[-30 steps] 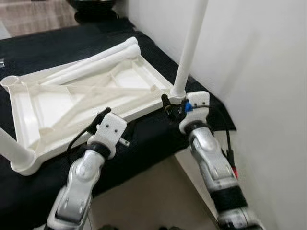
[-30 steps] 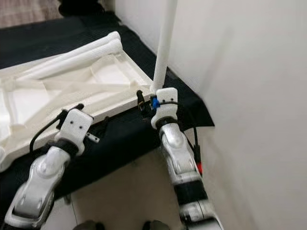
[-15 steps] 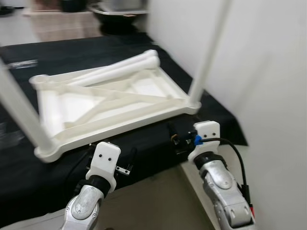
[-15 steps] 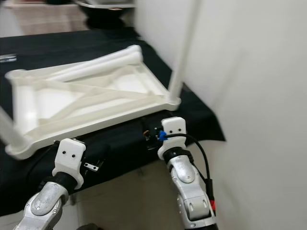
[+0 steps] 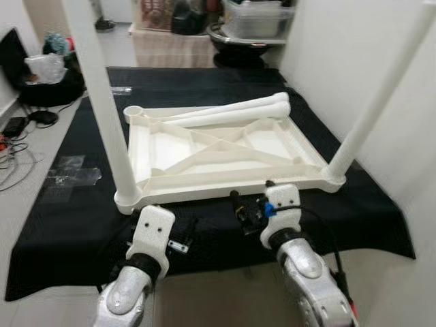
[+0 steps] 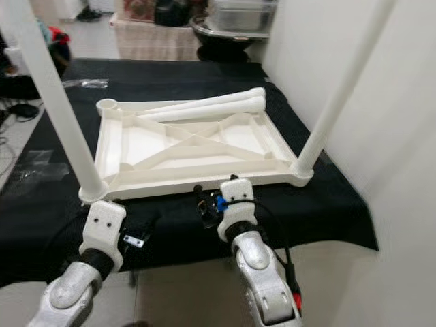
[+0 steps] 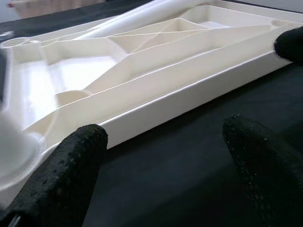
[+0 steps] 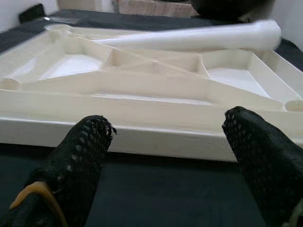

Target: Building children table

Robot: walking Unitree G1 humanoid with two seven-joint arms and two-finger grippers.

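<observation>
Head views. Inverted white plastic tabletop (image 5: 225, 153) lying underside-up on black cloth (image 5: 61, 211); ribbed and cross-braced, so judged stiff and light. Two white legs already seated upright: one in near-left corner socket (image 5: 102, 102), one in near-right socket (image 5: 375, 102). Two loose legs (image 5: 231, 112) lying side by side along the far rim. Far-left socket (image 5: 134, 111) vacant. Left gripper (image 5: 178, 235) and right gripper (image 5: 242, 208) both low over the cloth, just short of the near rim, touching nothing.

Left wrist view. Fingers (image 7: 71, 165) spread wide, holding nothing; near rim of tabletop (image 7: 189, 90) straight ahead, beyond the fingertips. Smooth moulded surface, judged slippery under a shallow pinch.

Right wrist view. Fingers (image 8: 85, 151) wide apart, empty; near rim wall (image 8: 156, 118) ahead, loose leg (image 8: 189, 40) lying across the far side.

Handling. Legs: hollow-looking round tubes, judged light but prone to rolling; best gripped mid-shaft, across the diameter. Tabletop: best held by the rim wall or a rib, never by a seated leg, since leverage there could crack a socket.
</observation>
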